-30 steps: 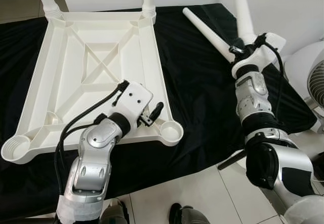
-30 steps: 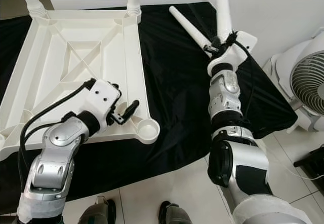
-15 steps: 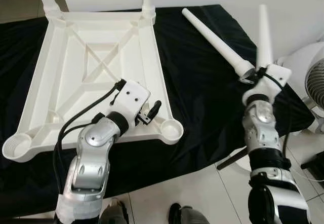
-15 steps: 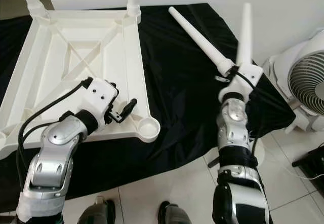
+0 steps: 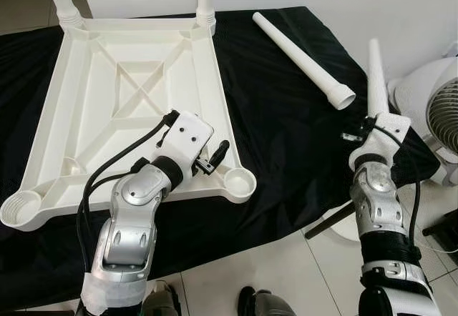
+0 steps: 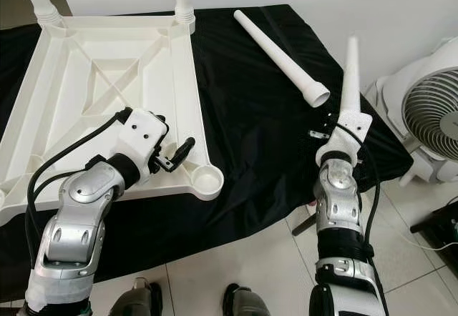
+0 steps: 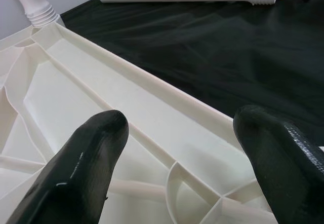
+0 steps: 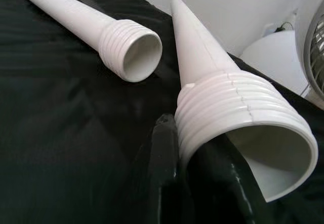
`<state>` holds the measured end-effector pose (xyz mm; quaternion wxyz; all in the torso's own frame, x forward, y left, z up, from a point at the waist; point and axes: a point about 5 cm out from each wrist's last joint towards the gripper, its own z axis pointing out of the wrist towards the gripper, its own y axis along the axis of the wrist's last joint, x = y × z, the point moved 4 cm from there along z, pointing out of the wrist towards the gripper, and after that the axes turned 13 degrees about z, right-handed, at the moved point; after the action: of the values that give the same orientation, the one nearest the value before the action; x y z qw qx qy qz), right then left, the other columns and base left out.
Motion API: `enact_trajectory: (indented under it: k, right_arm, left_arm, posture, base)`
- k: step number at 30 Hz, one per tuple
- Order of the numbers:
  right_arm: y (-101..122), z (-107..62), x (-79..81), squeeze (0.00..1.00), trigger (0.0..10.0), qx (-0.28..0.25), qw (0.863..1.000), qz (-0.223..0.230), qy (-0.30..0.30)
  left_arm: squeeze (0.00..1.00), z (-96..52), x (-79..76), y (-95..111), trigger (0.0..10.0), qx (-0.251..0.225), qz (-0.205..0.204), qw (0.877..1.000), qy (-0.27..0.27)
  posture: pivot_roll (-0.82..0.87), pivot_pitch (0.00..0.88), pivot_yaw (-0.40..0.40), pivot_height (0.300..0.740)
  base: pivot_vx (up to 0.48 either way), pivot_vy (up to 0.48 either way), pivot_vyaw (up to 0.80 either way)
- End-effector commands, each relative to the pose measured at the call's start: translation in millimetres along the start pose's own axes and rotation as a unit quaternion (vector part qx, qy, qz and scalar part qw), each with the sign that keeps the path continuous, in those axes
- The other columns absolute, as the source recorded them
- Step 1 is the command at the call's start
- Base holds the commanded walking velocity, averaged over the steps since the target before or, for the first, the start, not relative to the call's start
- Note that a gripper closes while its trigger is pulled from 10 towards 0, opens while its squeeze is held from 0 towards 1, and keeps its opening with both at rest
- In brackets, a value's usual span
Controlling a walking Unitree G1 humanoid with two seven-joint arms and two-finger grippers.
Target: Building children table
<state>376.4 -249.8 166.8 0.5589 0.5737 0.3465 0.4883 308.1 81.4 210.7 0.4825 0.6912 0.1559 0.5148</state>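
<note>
The white table top [image 5: 136, 94] lies upside down on a black cloth, with two legs screwed into its far corners. Both near corner sockets [image 5: 240, 181] are empty. My left gripper [image 5: 215, 157] rests open at the near right rim [image 7: 167, 107], both fingers inside it. My right gripper [image 5: 366, 129] is shut on the threaded end of a white leg [image 5: 376, 80], holding it nearly level over the cloth's right edge. In the right wrist view the black fingers [image 8: 164, 153] clamp that leg [image 8: 228, 107]. A second loose leg [image 5: 300, 55] lies on the cloth.
A white fan [image 5: 440, 116] stands on the tiled floor just right of my right arm. The black cloth [image 5: 286, 137] hangs over the table's near edge. A white wall runs along the far side.
My right arm has pulled back toward me and to the right, carrying the nearly level leg away from the loose leg. My left gripper has stayed at the rim.
</note>
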Motion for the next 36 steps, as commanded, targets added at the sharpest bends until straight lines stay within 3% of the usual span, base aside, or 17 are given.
enact_trajectory:
  k: [1, 8, 16, 17, 21, 23, 27, 30, 36]
  right_arm:
    - [-12, -2.8, -3.4, 0.00, 10.0, 0.028, 0.999, -0.017, 0.008]
    - [-36, -5.8, -0.9, 0.00, 10.0, 0.081, 0.994, -0.053, 0.052]
    - [-45, -8.6, 1.8, 0.00, 10.0, 0.098, 0.990, -0.076, 0.073]
    - [-48, -9.8, 3.0, 0.00, 10.0, 0.098, 0.986, -0.106, 0.085]
    - [-52, -12.4, 5.5, 0.00, 10.0, 0.100, 0.981, -0.128, 0.104]
    - [-61, -19.3, 10.6, 0.00, 10.0, 0.098, 0.972, -0.152, 0.147]
    - [-70, -28.9, 14.1, 0.00, 10.0, 0.089, 0.969, -0.133, 0.187]
    - [-83, -38.7, 11.6, 0.00, 10.0, 0.096, 0.963, -0.144, 0.205]
    - [-86, -49.3, 18.7, 0.00, 10.0, 0.082, 0.957, -0.133, 0.244]
  left_arm:
    - [0.00, 0.3, 9.4, -4, 10.0, 0.016, -0.002, 0.998, 0.063]
    - [0.00, -0.4, 9.7, -4, 10.0, 0.017, -0.003, 0.998, 0.066]
    - [0.00, -0.8, 10.1, -4, 10.0, 0.017, -0.004, 0.998, 0.067]
    - [0.00, -1.0, 10.2, -4, 10.0, 0.018, -0.005, 0.998, 0.068]
    - [0.00, -1.4, 9.9, -5, 10.0, 0.019, -0.007, 0.997, 0.069]
    - [0.00, -2.0, 9.8, -6, 10.0, 0.021, -0.010, 0.997, 0.072]
    - [0.00, -2.8, 10.9, -6, 10.0, 0.022, -0.011, 0.997, 0.075]
    - [0.00, -3.6, 12.3, -7, 10.0, 0.024, -0.010, 0.997, 0.076]
    - [0.00, -4.3, 12.3, -9, 10.0, 0.027, -0.010, 0.997, 0.075]
  posture:
    - [0.16, 0.160, -0.062, 0.740]
    - [0.16, 0.164, -0.067, 0.740]
    - [0.16, 0.167, -0.068, 0.740]
    - [0.16, 0.168, -0.068, 0.740]
    - [0.16, 0.176, -0.073, 0.740]
    - [0.16, 0.184, -0.077, 0.740]
    - [0.16, 0.187, -0.077, 0.740]
    - [0.16, 0.191, -0.074, 0.740]
    - [0.16, 0.192, -0.070, 0.740]
  base:
    - [0.000, 0.000, 0.00]
    - [0.000, 0.000, 0.00]
    - [0.000, 0.000, 0.00]
    - [0.000, 0.000, 0.00]
    - [0.000, 0.000, 0.00]
    - [0.000, 0.000, 0.00]
    - [0.000, 0.000, 0.00]
    - [0.000, 0.000, 0.00]
    - [0.000, 0.000, 0.00]
